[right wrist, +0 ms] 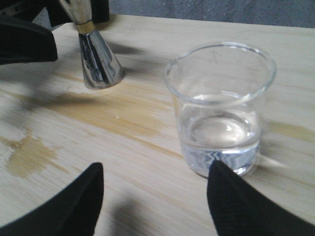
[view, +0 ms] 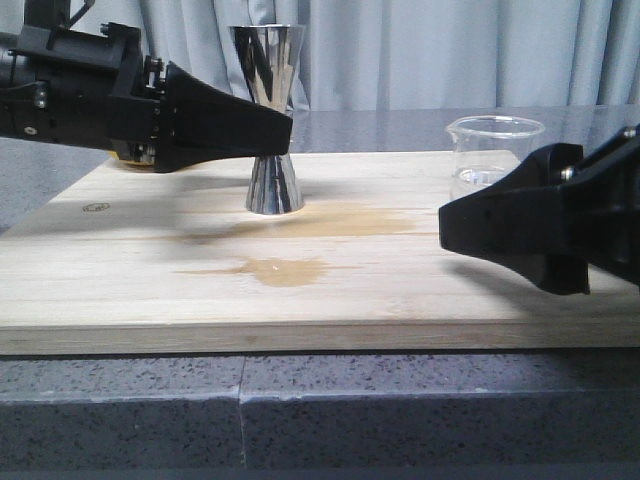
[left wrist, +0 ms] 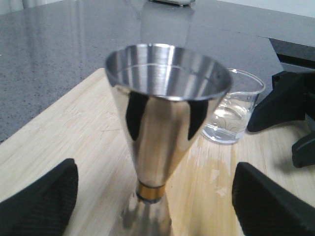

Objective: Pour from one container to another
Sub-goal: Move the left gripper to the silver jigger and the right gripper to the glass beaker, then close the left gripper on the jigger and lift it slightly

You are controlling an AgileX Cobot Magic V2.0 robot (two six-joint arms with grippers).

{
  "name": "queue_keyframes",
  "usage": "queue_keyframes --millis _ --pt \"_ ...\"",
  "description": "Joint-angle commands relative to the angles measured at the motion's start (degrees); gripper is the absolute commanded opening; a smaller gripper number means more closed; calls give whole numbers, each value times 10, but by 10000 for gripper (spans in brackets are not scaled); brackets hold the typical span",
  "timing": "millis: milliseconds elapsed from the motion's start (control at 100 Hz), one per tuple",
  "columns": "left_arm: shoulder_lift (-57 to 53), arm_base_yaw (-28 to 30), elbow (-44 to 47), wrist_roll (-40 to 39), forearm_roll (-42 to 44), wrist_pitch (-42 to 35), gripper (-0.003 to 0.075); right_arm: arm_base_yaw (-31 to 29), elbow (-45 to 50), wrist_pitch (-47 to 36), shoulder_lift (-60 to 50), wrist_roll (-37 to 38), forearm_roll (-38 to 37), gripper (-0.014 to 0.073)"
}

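Observation:
The steel jigger (view: pixel 268 120) stands upright on the wooden board, its gold band (left wrist: pixel 150 191) at the waist. My left gripper (view: pixel 285 125) is open at waist height, and in the left wrist view its fingers (left wrist: pixel 39 206) stand wide on both sides of the jigger (left wrist: pixel 162 118) without touching it. The clear glass beaker (view: pixel 495 155) stands at the back right with a little clear liquid in it. Low in front of it my right gripper (view: pixel 445 225) is open and empty. In the right wrist view the beaker (right wrist: pixel 221 113) sits just beyond one fingertip (right wrist: pixel 231 196).
The wooden board (view: pixel 120 290) lies on a grey stone counter (view: pixel 320 400). Two wet, darker stains mark the board: one (view: pixel 290 270) near the front, one (view: pixel 345 220) beside the jigger's foot. A grey curtain hangs behind.

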Motion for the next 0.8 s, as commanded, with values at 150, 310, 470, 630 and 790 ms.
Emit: queue_keyframes --millis 150,310,470,630,790 --pt "-20 -6 -18 1 -43 54 575 0 -14 -51 -4 -36 25 396" --pt "-20 -6 -18 1 -43 51 558 0 -14 -35 -4 -37 31 396" --pt "-20 -6 -18 1 -43 49 547 0 -14 -44 -4 -97 73 396" --pt "-20 -6 -18 1 -43 44 547 0 -14 -51 -1 -105 77 396" --pt "-20 -17 -18 2 -43 32 547 0 -14 -92 31 -110 77 396"
